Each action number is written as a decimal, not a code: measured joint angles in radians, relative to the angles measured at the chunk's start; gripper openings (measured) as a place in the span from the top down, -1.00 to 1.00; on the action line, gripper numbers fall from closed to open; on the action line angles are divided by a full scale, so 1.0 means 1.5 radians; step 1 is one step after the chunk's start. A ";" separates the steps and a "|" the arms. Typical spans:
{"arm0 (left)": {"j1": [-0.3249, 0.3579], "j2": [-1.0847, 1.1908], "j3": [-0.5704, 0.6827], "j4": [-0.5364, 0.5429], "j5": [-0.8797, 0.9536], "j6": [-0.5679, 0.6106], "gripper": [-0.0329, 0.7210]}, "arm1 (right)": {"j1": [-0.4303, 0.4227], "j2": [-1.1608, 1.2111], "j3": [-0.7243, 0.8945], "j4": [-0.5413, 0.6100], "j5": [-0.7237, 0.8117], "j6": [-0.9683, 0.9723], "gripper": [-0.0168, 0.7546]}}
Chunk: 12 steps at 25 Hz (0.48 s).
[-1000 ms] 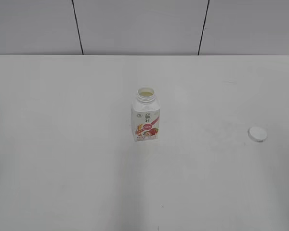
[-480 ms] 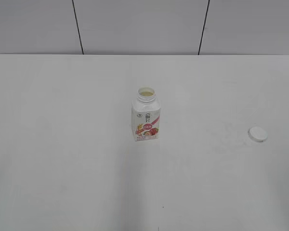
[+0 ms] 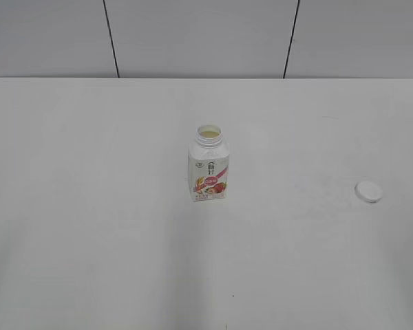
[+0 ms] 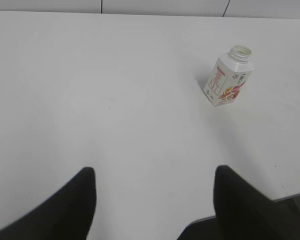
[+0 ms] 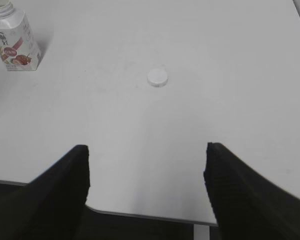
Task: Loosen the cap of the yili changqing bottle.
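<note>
The yili changqing bottle (image 3: pixel 208 168) stands upright mid-table with its neck uncovered; it also shows in the left wrist view (image 4: pixel 228 77) and the right wrist view (image 5: pixel 13 42). The white cap (image 3: pixel 367 192) lies flat on the table well to the bottle's right, seen too in the right wrist view (image 5: pixel 157 77). My left gripper (image 4: pixel 154 172) is open over the table's near edge, far short of the bottle, nothing between its fingers. My right gripper (image 5: pixel 146 150) is open above the near edge, with the cap ahead of it. Neither arm appears in the exterior view.
The white table (image 3: pixel 89 206) runs back to a grey panelled wall (image 3: pixel 193 34). Its near edge (image 5: pixel 150 216) passes under the right gripper, and a bit of its right edge shows in the right wrist view.
Nothing on the table has moved; only faint shadows near the cap have shifted.
</note>
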 joint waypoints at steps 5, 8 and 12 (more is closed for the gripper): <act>0.000 0.000 0.000 0.000 -0.001 0.002 -0.30 | 0.000 0.000 0.005 -0.003 -0.012 0.000 -0.51; 0.000 0.000 0.000 0.000 -0.001 0.002 -0.29 | 0.000 0.000 0.005 -0.003 -0.013 0.000 -0.51; 0.012 0.000 0.000 -0.001 -0.001 0.002 -0.26 | 0.000 0.000 0.005 -0.003 -0.015 0.000 -0.51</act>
